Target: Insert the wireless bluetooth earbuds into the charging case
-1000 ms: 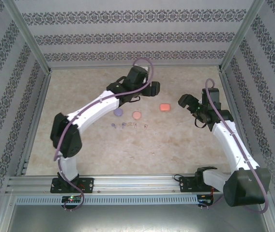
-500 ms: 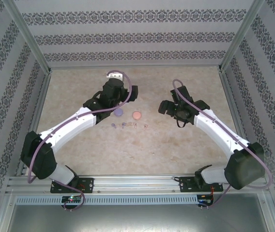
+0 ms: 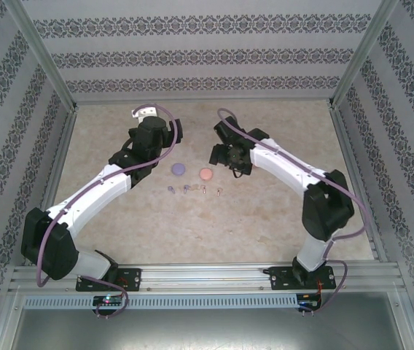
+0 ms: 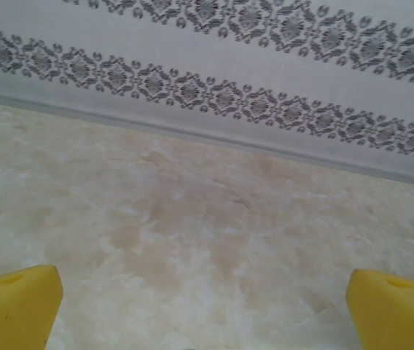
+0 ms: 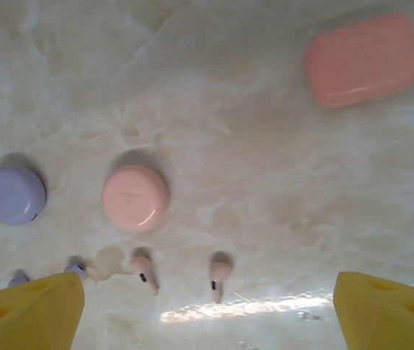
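Two pale pink earbuds (image 5: 143, 270) (image 5: 219, 273) lie on the marble table, and two purple earbuds (image 5: 76, 268) (image 5: 17, 279) peek out beside my right gripper's left yellow finger (image 5: 28, 313). Behind them sit a round pink case (image 5: 135, 197), a round purple case (image 5: 14, 195) and a salmon oblong case (image 5: 364, 58), all closed. My right gripper (image 5: 207, 321) hovers open above the pink earbuds, holding nothing. In the top view it (image 3: 225, 153) hangs just right of the pink case (image 3: 205, 173). My left gripper (image 4: 205, 313) is open over bare table, facing the back wall.
The left arm (image 3: 159, 135) reaches to the left of the purple case (image 3: 179, 169). The earbud row (image 3: 186, 189) lies in front of the cases. Patterned walls and metal rails (image 3: 54, 80) close the table in on three sides.
The right gripper swept left, over the salmon case, up to the pink case. The left gripper drew back and left, away from the cases, and opened wider.
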### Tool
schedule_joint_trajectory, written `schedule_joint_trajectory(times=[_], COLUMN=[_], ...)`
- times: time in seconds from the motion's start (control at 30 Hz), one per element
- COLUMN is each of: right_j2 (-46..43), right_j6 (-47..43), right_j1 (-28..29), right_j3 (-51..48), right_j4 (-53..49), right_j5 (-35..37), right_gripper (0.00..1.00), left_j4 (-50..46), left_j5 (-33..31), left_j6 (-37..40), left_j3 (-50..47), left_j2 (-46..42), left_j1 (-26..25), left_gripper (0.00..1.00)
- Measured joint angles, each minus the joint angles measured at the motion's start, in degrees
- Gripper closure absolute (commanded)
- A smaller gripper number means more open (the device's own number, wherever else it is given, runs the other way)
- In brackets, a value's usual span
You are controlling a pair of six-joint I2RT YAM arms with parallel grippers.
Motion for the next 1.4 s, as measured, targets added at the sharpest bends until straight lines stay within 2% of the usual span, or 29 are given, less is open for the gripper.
schedule_joint_trajectory(times=[0.23, 0.47, 0.67, 1.07, 1.4], right_j2=[11.1, 19.7, 24.9, 32.3, 34.2], right_j6=[5.9, 7.9, 8.1, 8.1, 8.0], right_j1=[1.5, 3.3, 4.6, 5.1, 5.1], right_j3=[7.2, 16.7, 23.5, 31.6, 32.3], right_j4=[-1.2, -4.5, -7.4, -12.7, -13.7], right_j5=[-2.6, -2.8, -2.5, -0.6, -0.2], right_gripper=[0.2, 0.21, 0.22, 0.27, 0.3], left_j4=[-0.8, -4.4, -4.3, -3.4, -2.1], left_j5=[-0.1, 0.7, 3.9, 8.4, 10.8], left_j6=[-2.3, -4.7, -5.8, -8.2, -8.4], left_j3=[-1.9, -0.5, -3.7, -6.7, -7.0], left_j2=[-0.1, 0.0, -1.2, -2.3, -2.3], left_j1=[3.6, 8.2, 10.6, 13.8, 14.5], left_gripper=[0.01, 0.01, 0.01, 0.01, 0.01])
